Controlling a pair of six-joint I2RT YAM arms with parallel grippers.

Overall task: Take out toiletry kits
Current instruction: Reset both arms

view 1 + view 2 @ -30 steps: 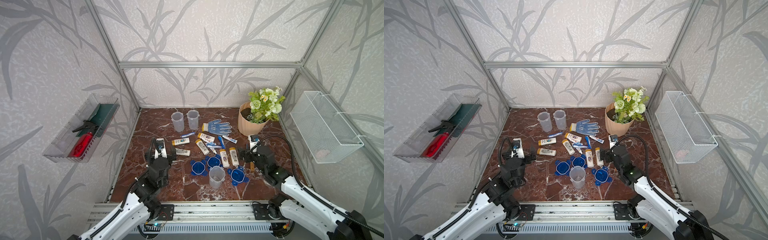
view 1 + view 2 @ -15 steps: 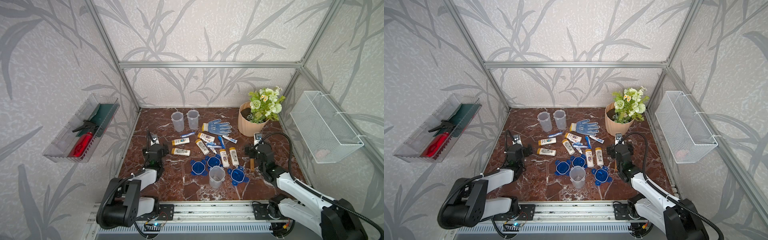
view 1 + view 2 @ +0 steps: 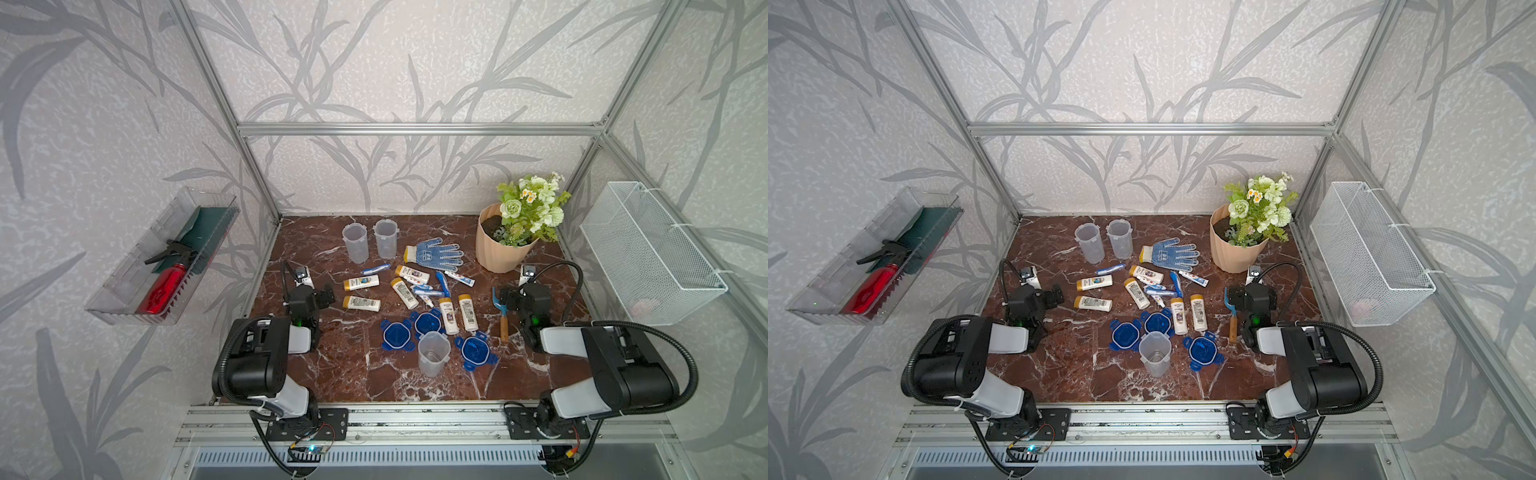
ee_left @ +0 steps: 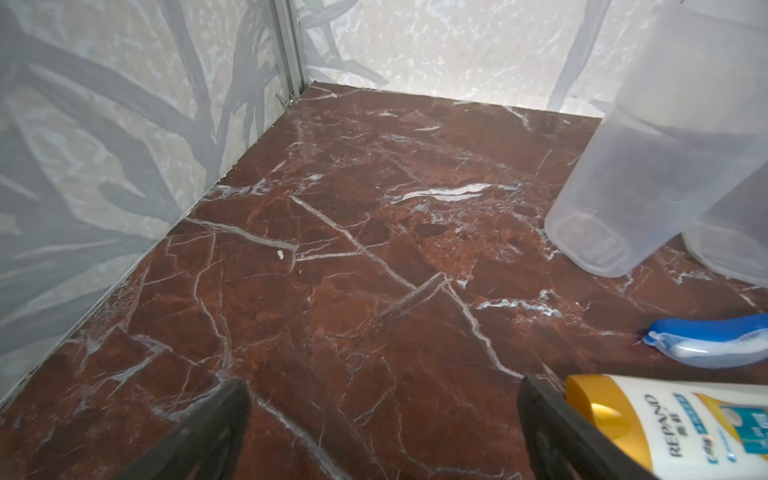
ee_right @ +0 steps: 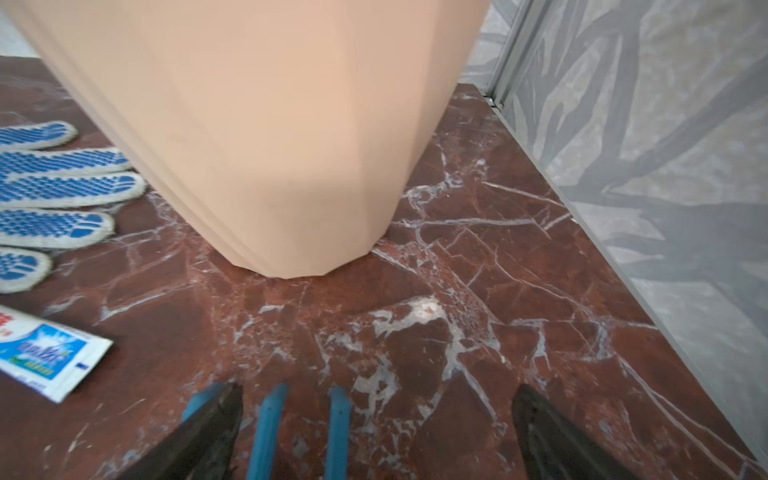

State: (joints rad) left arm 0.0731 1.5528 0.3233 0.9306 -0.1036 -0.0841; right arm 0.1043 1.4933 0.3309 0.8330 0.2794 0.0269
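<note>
Marble, dark red with white veins, forms the tabletop (image 3: 353, 374), and the peach flowerpot (image 3: 500, 257) stands at its far right corner. The toiletry kits (image 3: 404, 293) lie loose on the marble left of the pot and nearer the robot. They are six white bottles (image 3: 449, 316) with gold caps lying on their sides, with blue-white toothbrushes (image 3: 442, 284) and small toothpaste tubes (image 3: 459, 278) among them. Farther forward from the pot, three blue lids (image 3: 397, 334) lie flat around one upright clear cup (image 3: 433, 353). Two more clear cups (image 3: 355, 243) stand well left of the pot near the back wall. A blue-dotted glove (image 3: 436, 253) lies just left of the pot. The right gripper (image 3: 505, 300) sits low in front of the pot, jaws wide apart. The blue tines of a wooden-handled garden fork (image 3: 503, 324) show between them in the right wrist view, but contact cannot be told. The left gripper (image 3: 326, 296), far left of the pot, holds nothing, its jaws apart over bare marble. A bottle's gold cap lies just beside one finger (image 4: 557, 432).
</note>
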